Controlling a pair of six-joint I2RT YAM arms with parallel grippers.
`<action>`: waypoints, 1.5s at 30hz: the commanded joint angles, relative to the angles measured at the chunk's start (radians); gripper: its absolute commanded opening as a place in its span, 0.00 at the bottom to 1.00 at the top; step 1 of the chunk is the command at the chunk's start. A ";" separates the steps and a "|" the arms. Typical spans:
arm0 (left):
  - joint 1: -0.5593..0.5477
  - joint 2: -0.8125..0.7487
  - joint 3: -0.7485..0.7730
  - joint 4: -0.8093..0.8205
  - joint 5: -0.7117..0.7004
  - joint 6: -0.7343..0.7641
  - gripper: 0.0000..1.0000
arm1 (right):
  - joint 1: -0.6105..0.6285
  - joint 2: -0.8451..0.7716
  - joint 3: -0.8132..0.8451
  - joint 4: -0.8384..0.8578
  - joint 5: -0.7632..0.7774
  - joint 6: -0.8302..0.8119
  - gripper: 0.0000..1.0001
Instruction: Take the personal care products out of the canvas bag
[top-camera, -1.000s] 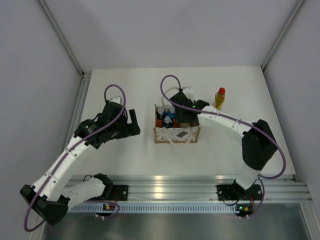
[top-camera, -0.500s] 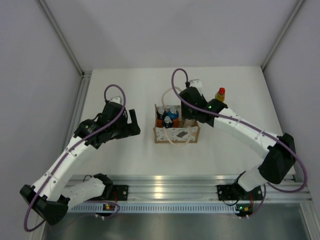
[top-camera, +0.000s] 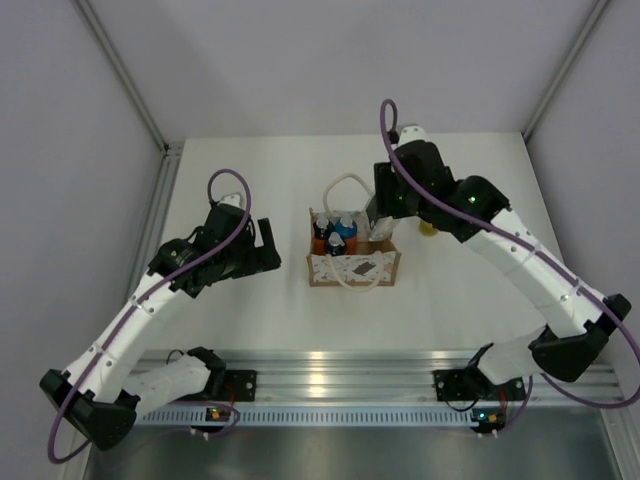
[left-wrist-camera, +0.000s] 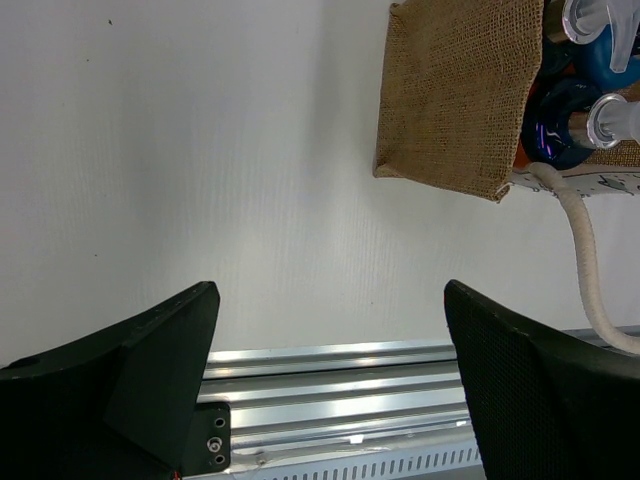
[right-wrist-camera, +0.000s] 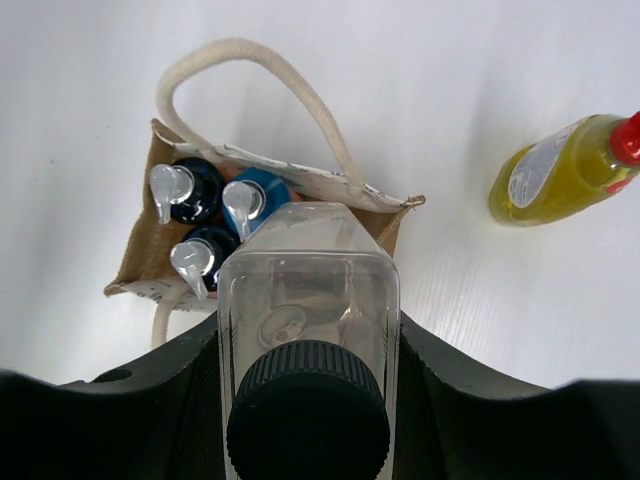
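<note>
**Clear plastic, dark cap: 1 bottle clamped in my right jaws**

My right gripper (right-wrist-camera: 308, 330) is clenched on the squarish clear plastic bottle with a dark grey screw cap (right-wrist-camera: 308, 290). One finger presses each flat side, just under the shoulder. The bottle hangs above the right end of the boxy tan canvas bag (right-wrist-camera: 135, 265), apart from its rim.

I judge the bottle light and nearly empty, with smooth walls that could flex or slip. Flat faces high up suit my pads better than the round cap.

3 blue-capped pump bottles (right-wrist-camera: 250, 200) stand packed together inside the bag, their nozzles upward. I would take each by the neck below the pump. The bag is soft, so it may drag along, and its cream rope handle (right-wrist-camera: 290, 90) arches over the opening.

The slim yellow bottle with a red cap (right-wrist-camera: 560, 170) stands on the white table (right-wrist-camera: 500, 60), right of the bag.

My left gripper (left-wrist-camera: 328, 295) is spread wide, holding nothing, near the bag's left side.
</note>
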 joint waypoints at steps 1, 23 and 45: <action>-0.002 0.005 0.026 0.006 -0.012 -0.008 0.99 | -0.016 -0.086 0.136 0.000 0.012 -0.014 0.00; -0.002 0.023 0.054 0.007 -0.026 -0.001 0.98 | -0.479 -0.334 -0.193 -0.046 -0.003 -0.059 0.00; -0.002 -0.023 0.081 0.004 0.054 -0.036 0.98 | -0.852 0.069 -0.337 0.466 -0.199 -0.281 0.00</action>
